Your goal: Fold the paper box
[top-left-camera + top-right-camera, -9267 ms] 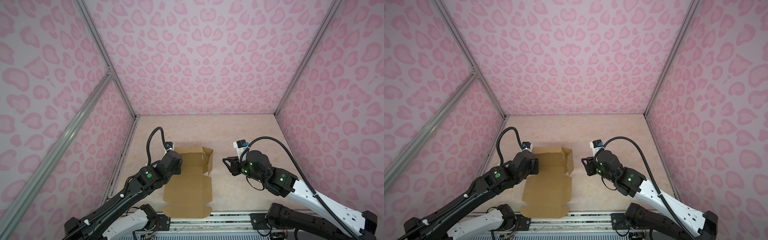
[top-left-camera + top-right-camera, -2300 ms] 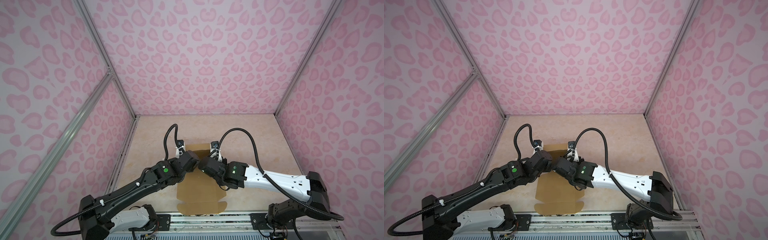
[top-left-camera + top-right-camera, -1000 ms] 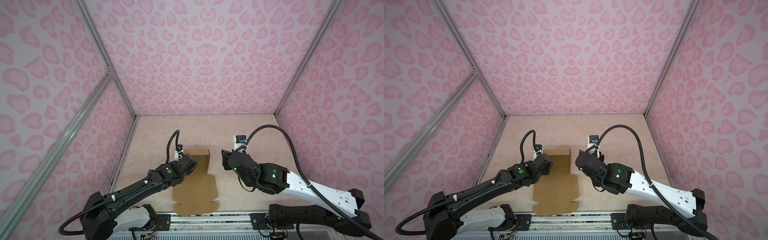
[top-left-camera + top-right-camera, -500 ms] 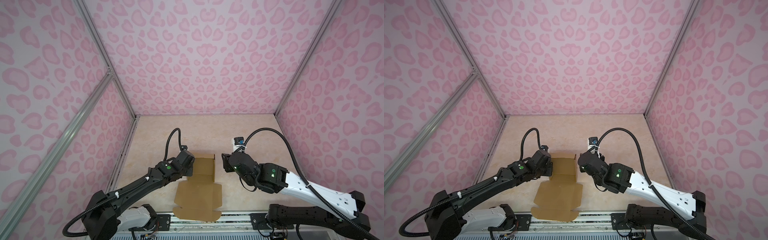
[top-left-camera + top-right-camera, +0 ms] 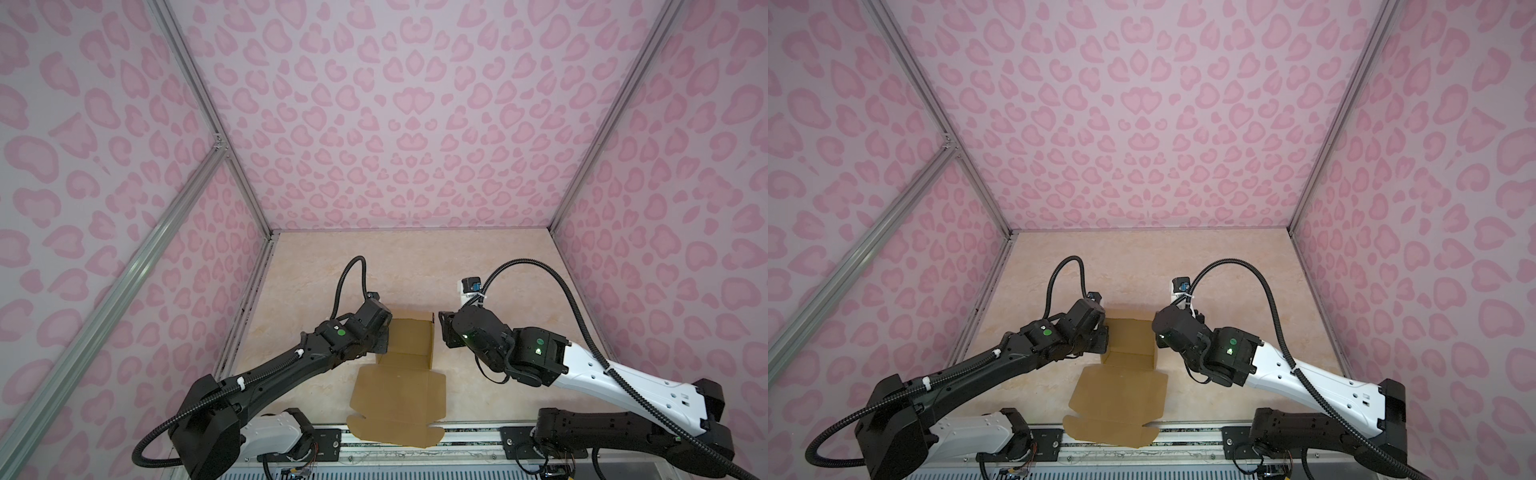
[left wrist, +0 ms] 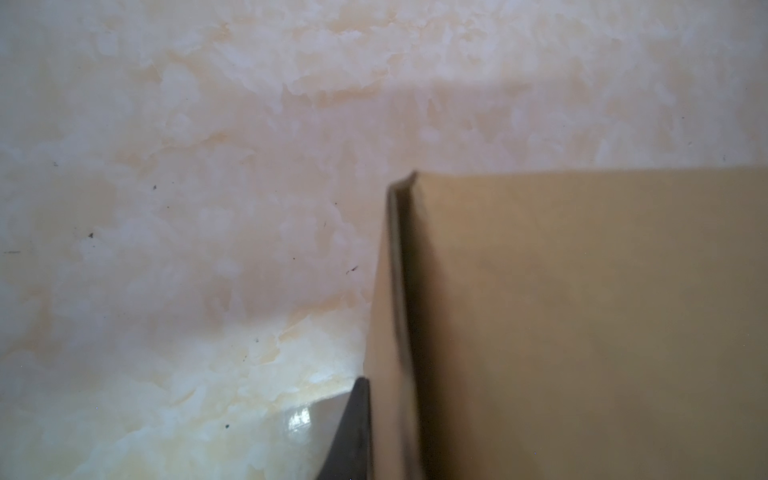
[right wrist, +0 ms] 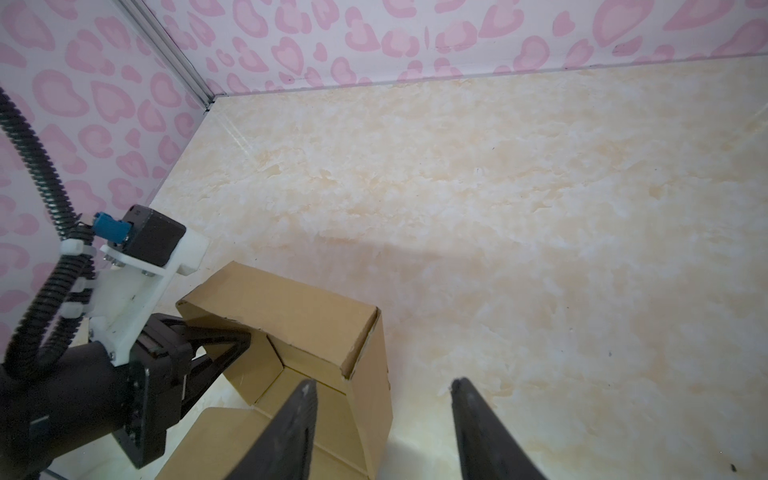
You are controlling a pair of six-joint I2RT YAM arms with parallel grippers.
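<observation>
The brown paper box (image 5: 409, 347) (image 5: 1127, 343) sits partly folded at the front middle of the table. Its back and side walls stand up, and its flat lid (image 5: 397, 399) runs out over the table's front edge. My left gripper (image 5: 384, 338) (image 7: 245, 345) is shut on the box's left wall. One dark finger (image 6: 353, 424) lies against the wall's outer face; the other is hidden behind the cardboard. My right gripper (image 5: 440, 332) (image 7: 382, 399) stands open above the right wall (image 7: 370, 374), clear of the box.
Pink patterned walls close in the marbled table (image 5: 415, 266) on three sides. A metal rail (image 5: 469, 440) with the arm bases runs along the front edge under the lid's end. Bare tabletop lies behind the box.
Over the last second the box slid toward the front, so its lid now hangs farther over the rail. My right gripper stayed above the right wall. The left gripper stays on the left wall.
</observation>
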